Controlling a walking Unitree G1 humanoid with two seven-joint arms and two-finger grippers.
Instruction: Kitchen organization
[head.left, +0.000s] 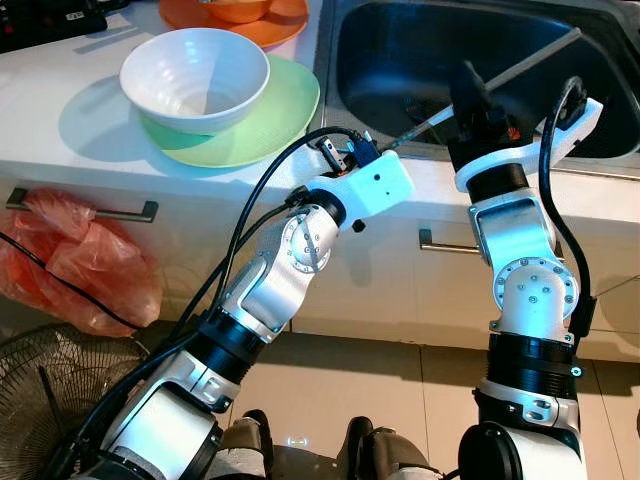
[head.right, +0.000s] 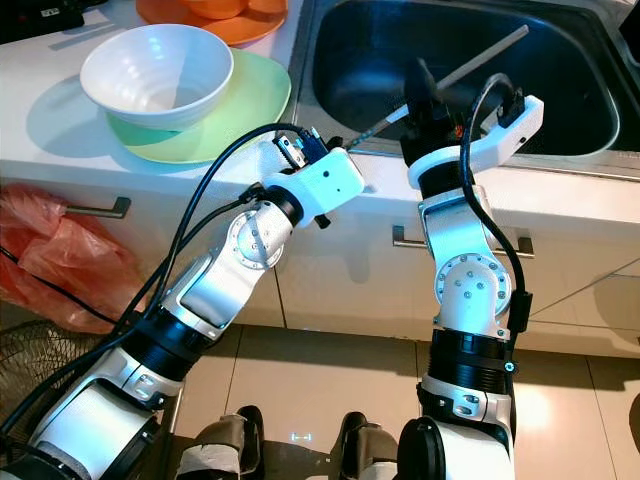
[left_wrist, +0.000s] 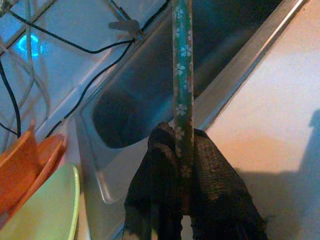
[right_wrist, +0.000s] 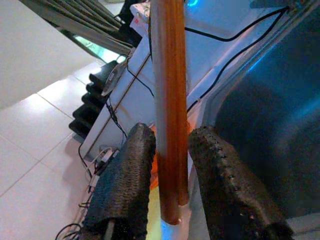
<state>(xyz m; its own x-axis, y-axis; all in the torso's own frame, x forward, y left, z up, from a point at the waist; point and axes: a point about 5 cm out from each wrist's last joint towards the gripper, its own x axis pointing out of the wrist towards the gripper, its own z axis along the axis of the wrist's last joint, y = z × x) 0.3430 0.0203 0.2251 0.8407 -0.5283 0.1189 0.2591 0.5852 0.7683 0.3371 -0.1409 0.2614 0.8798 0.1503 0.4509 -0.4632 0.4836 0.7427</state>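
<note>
Chopsticks clamped in both claws at the sink (head.left: 350, 60) edge.
Green chopstick (left_wrist: 182, 90) is held by the left claw (left_wrist: 182, 170), brown chopstick (right_wrist: 169, 100) by the right claw (right_wrist: 172, 175); both run lengthwise ahead of the fingers, over the basin.

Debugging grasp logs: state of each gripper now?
Left gripper: shut on a green flowered chopstick.
Right gripper: shut on a pair of brown chopsticks by the sink.

Head stereo pair looks steeply down from above at the counter (head.left: 60, 110), sink (head.left: 400, 60) and both arms; the two views share almost the whole scene, slightly shifted sideways. Left wrist camera sits close behind its fingers (left_wrist: 215, 200), facing along the sink edge. Right wrist camera, equally close, faces the wall and sink.
</note>
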